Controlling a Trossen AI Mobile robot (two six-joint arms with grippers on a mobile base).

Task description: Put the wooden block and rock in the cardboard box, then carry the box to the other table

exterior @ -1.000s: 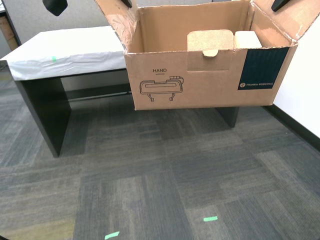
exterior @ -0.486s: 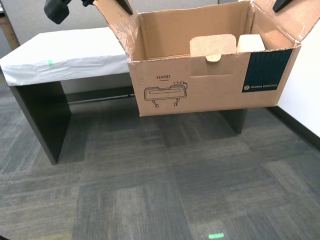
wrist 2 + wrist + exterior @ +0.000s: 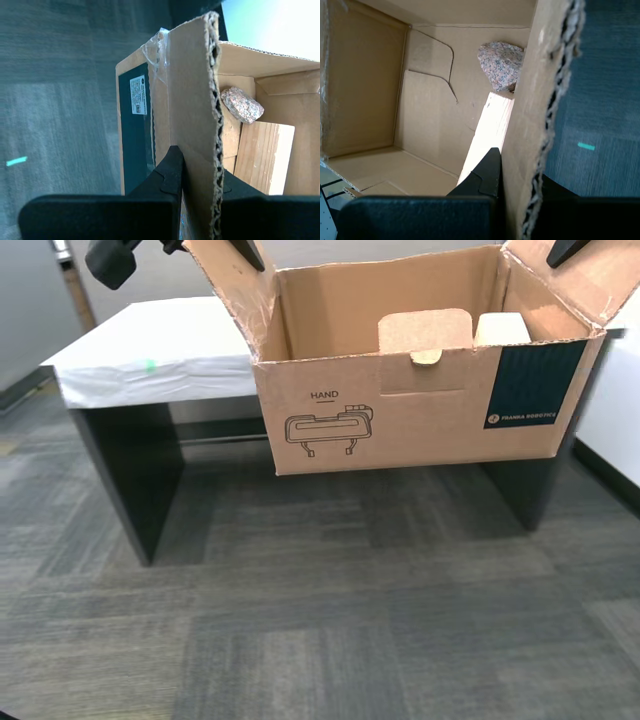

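Observation:
The cardboard box [image 3: 400, 420] hangs in the air, open, in front of the other table [image 3: 190, 335], which has white cloth and a green tape mark [image 3: 150, 366]. My second gripper [image 3: 200, 167] is shut on the flap at the exterior view's right [image 3: 565, 250], above the box's teal patch [image 3: 135, 130]. My first gripper [image 3: 517, 170] is shut on the opposite flap [image 3: 245, 252]. The wooden block [image 3: 500, 328] [image 3: 265, 155] [image 3: 490, 125] and the rock [image 3: 242, 105] [image 3: 501, 65] lie inside the box, next to each other.
Grey carpet [image 3: 350, 620] stretches below the box. The table's dark legs [image 3: 130, 470] [image 3: 525, 490] stand behind it. A white wall [image 3: 615, 405] is at the exterior view's right. Green tape bits [image 3: 16, 161] [image 3: 586, 146] mark the floor.
The camera has moved: the table has shifted toward the exterior view's right and its second leg now shows more fully. The floor tape has left that view. The box stays held between both grippers.

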